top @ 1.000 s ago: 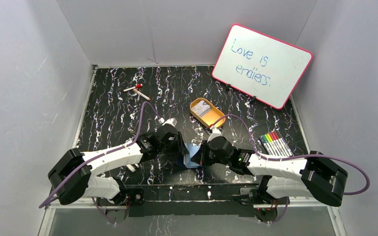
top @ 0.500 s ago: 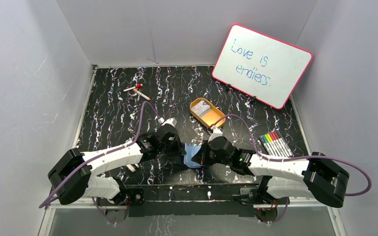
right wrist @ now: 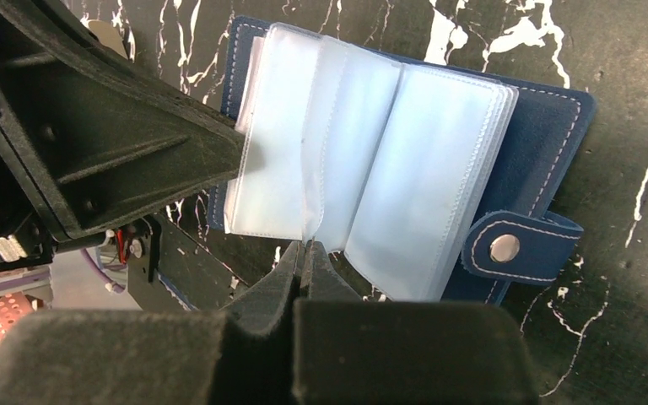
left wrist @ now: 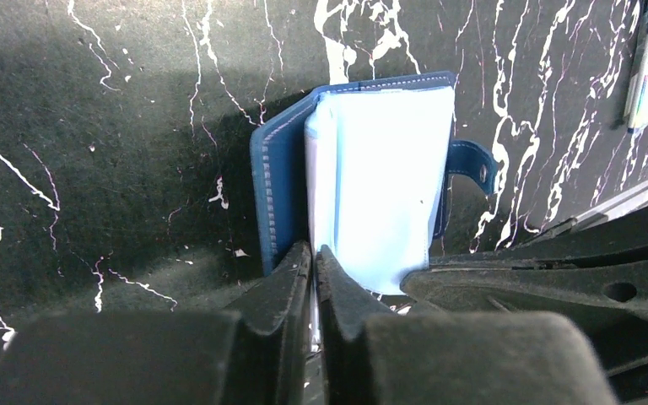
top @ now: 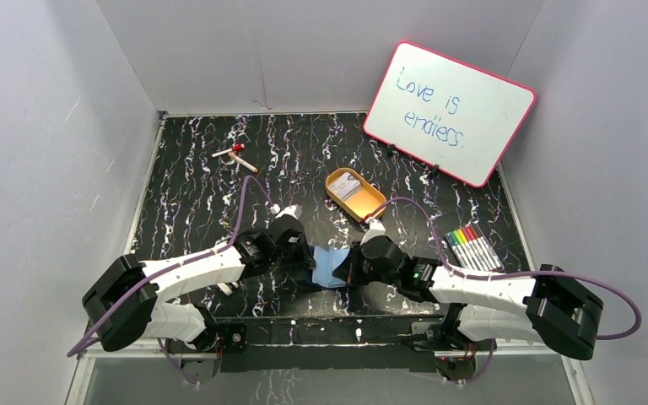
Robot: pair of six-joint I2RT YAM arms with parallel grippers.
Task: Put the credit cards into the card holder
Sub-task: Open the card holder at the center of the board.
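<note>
The card holder (top: 331, 265), navy blue with pale blue pocket leaves, lies open on the black marbled table between my two grippers. In the left wrist view my left gripper (left wrist: 314, 251) is shut on a thin pale leaf beside the navy cover (left wrist: 272, 181). In the right wrist view my right gripper (right wrist: 305, 246) is shut on the lower edge of a middle leaf (right wrist: 337, 143). The snap tab (right wrist: 515, 247) hangs at the right. Pale card-like pieces (top: 350, 186) lie in the orange tin; I cannot tell whether they are the credit cards.
The oval orange tin (top: 369, 205) stands just behind the grippers. A row of marker pens (top: 471, 246) lies at the right. A red-capped marker (top: 234, 155) lies at the back left. A pink-framed whiteboard (top: 449, 111) leans at the back right. The table's front edge is close in front of the holder.
My right gripper has shifted a little to the right. The holder has spread open and more of its pale blue inside shows. My left gripper has closed; my right gripper stays shut.
</note>
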